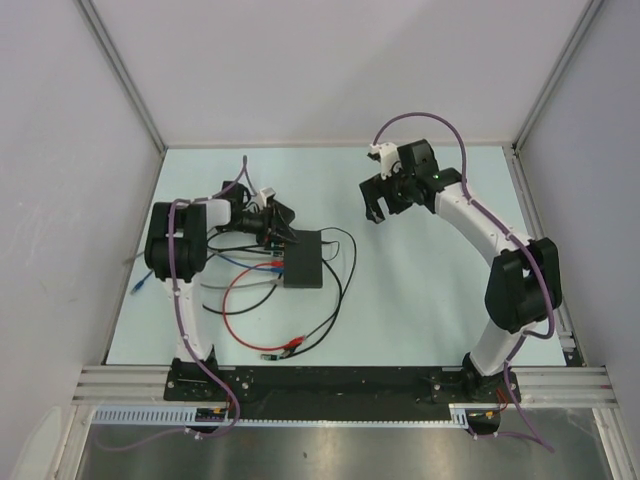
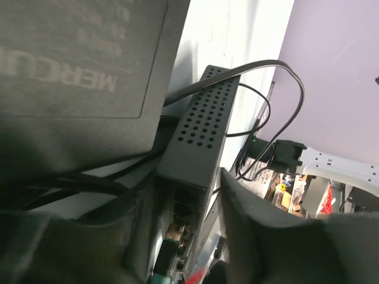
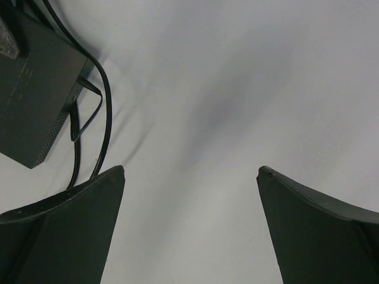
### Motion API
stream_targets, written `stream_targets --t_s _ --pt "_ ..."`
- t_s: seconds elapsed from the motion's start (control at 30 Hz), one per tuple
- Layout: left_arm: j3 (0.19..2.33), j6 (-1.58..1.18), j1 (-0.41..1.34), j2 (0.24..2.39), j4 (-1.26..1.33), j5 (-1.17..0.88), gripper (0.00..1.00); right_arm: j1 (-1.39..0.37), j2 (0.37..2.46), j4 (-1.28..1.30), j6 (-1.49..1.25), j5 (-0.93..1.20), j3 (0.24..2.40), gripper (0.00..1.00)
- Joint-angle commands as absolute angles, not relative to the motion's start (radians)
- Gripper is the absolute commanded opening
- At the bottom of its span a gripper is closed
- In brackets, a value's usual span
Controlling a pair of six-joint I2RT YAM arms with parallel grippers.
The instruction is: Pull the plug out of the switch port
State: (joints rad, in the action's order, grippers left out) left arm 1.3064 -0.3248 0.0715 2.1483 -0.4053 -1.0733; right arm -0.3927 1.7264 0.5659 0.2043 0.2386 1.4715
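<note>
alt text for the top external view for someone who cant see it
Seen from above, the left gripper is at the far left corner of a flat black switch on a pale table, with a red cable and black cables looping around it. The right gripper hangs open to the right, apart from the switch.

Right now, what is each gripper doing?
Left gripper: partly closed around the switch; grip cannot be told.
Right gripper: open, holding nothing.
</note>
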Motion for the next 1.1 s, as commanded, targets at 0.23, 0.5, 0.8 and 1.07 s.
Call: stream_targets --t_s 0.23,0.5,0.8,1.07 --pt "1.379 -0.212 0.006 1.953 -0.474 -0.951 0.90 -0.469 1.790 0.538 0.204 0.296 1.615 1.00" --pt "1.347 -0.063 0.003 1.777 -0.537 -0.723 0.90 -0.495 1.957 0.575 0.192 0.549 1.739 0.27" --pt "1.282 0.087 0.015 1.715 -0.616 -0.863 0.51 -0.489 2.086 0.647 0.242 0.635 1.764 0.00" --pt "1.264 0.179 0.110 1.770 -0.649 -0.916 0.05 -0.485 2.115 0.605 0.204 0.549 1.714 0.02"
